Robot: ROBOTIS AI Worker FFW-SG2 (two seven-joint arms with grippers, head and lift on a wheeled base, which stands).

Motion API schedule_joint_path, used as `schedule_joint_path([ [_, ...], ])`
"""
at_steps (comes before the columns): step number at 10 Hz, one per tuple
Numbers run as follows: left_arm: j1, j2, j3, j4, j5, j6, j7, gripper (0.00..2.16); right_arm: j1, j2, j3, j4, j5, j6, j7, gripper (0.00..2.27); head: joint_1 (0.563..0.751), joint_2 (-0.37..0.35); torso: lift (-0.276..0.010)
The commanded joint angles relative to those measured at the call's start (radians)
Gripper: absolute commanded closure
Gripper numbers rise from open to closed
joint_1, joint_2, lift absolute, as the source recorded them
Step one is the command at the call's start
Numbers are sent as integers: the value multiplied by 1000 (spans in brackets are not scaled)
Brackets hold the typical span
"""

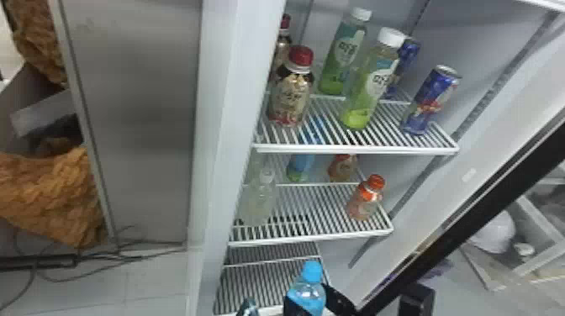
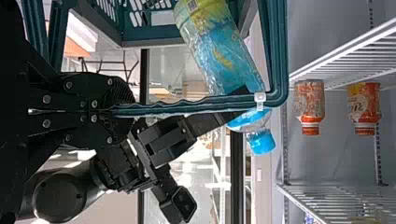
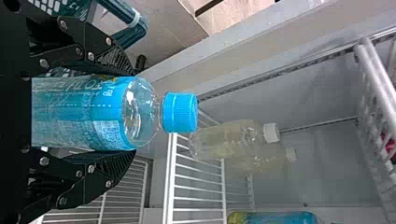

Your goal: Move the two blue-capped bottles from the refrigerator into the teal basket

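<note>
In the head view my right gripper (image 1: pixel 314 299) is at the bottom edge, around a blue-capped bottle (image 1: pixel 306 294). The right wrist view shows my right gripper (image 3: pixel 134 114) shut on this bottle (image 3: pixel 88 114), cap pointing away from the wrist. In the left wrist view my left gripper (image 2: pixel 126 110) is shut on the handle (image 2: pixel 187 106) of the teal basket (image 2: pixel 152 32). The held bottle (image 2: pixel 224 56) is tilted beyond that handle, its base near the basket; whether it is inside cannot be told. Another blue bottle (image 3: pixel 275 218) lies within the refrigerator, also seen below the top shelf (image 1: pixel 300 166).
White wire shelves (image 1: pixel 357 149) hold green bottles (image 1: pixel 370 84), a red-capped bottle (image 1: pixel 292 92), cans (image 1: pixel 431 101), an orange-capped bottle (image 1: pixel 365 199) and clear bottles (image 3: pixel 229 140). The refrigerator's side wall (image 1: pixel 227 126) stands left of the shelves, the black-edged door (image 1: pixel 466 222) right.
</note>
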State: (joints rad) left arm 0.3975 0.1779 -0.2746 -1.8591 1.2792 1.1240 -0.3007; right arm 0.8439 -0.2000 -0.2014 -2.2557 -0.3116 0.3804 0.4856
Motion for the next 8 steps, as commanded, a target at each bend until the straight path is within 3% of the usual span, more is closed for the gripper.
schedule_joint_path([
  [1,0,0,0,0,0,0,0,1136,-19,-6,-1,43,11,0,21,581,695,-350,-142],
  [3,0,-2,0,0,0,0,0,1136,-59,-15,-3,112,34,0,82,579,695,-350,-142],
  [8,2,-2,2,0,0,0,0,1138,-98,-22,-4,163,74,-10,136,550,695,-350,-142],
])
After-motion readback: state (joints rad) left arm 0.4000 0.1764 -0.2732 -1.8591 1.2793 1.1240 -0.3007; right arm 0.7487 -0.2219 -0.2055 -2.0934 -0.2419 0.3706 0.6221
